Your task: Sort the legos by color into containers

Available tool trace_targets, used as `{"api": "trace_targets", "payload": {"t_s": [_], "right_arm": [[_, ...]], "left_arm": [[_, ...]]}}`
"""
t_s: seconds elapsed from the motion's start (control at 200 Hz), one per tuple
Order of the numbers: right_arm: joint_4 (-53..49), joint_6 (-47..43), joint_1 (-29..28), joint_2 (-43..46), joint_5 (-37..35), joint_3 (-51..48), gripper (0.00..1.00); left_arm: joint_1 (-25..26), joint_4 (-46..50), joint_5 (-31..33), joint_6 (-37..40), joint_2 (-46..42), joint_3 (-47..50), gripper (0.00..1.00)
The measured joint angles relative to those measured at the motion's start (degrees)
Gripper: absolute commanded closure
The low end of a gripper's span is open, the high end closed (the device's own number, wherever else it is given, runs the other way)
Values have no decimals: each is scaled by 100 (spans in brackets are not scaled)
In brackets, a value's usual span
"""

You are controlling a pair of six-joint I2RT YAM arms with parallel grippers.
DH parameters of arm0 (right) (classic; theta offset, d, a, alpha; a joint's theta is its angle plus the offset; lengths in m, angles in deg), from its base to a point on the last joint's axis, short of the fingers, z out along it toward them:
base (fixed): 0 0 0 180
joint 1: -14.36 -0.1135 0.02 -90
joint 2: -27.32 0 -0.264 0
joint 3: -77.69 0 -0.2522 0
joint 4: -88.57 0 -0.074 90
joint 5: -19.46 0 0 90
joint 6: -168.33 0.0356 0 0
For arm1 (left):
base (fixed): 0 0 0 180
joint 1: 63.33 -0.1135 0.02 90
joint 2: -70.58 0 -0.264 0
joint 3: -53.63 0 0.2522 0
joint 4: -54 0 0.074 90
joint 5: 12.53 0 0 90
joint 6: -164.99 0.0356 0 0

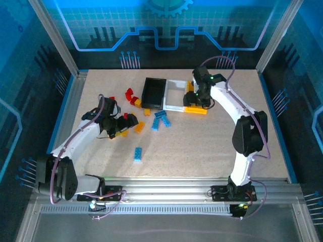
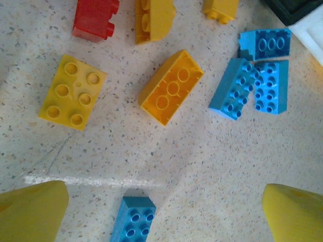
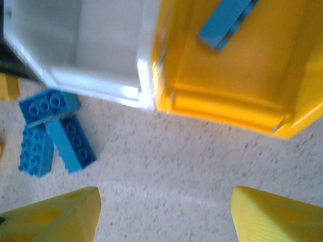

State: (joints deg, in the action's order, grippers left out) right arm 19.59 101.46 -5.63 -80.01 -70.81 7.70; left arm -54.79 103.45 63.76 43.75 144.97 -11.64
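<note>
Speckled tabletop was viewed from above: the black bin (image 1: 153,94), white bin (image 1: 174,107) and yellow bin (image 1: 198,110) were set side by side toward the far edge, presumably within reach of both arms. Loose bricks (image 1: 161,120) lay scattered to their left.

From the left wrist, the left gripper (image 2: 164,212) was held wide and empty over a lone blue brick (image 2: 132,219), likely lined up for pickup.

From the right wrist, the right gripper (image 3: 164,212) was spread wide and empty by the yellow bin's near rim. One sorted blue brick (image 3: 222,22) lay inside.
</note>
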Motion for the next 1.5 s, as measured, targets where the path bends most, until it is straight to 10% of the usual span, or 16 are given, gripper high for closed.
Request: {"api": "trace_targets", "payload": {"t_s": [0.73,1.501], "right_arm": [[409,706,-960,1316,-57,-2433,28],[734,929,-1832,1327,74,-2918,28]], "left_arm": [[761,850,216,107,-251,249,1],[1596,1394,752,-688,-372,671,13]]}}
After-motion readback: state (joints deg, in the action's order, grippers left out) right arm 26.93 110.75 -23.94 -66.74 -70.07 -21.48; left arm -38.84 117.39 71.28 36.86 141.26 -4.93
